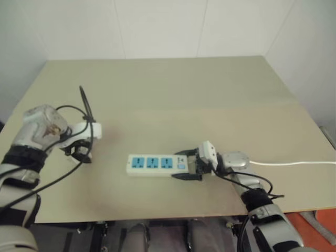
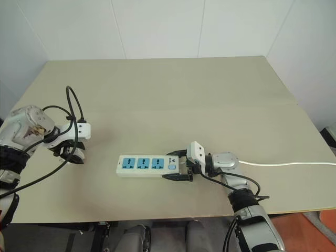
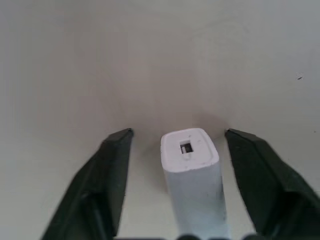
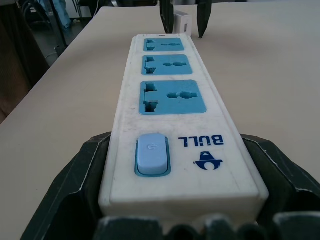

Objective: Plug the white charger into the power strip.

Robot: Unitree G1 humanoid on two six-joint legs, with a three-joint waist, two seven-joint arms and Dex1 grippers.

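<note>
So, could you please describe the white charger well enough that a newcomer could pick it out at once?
Start at the beige table and go to the robot's left side, away from the power strip. There the left gripper points down with its jaws either side of the white charger. It is a small plain white block with a square port in its end, without blue sockets.

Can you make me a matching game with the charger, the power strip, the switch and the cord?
Things:
1. white charger
2. power strip
3. switch
4. cord

Places or looks:
A. between the right gripper's jaws
B. trailing to the table's right edge
C. pale blue, beside the nearest socket
D. standing between the left gripper's open jaws

Pairs: 1-D, 2-A, 3-C, 4-B
</note>
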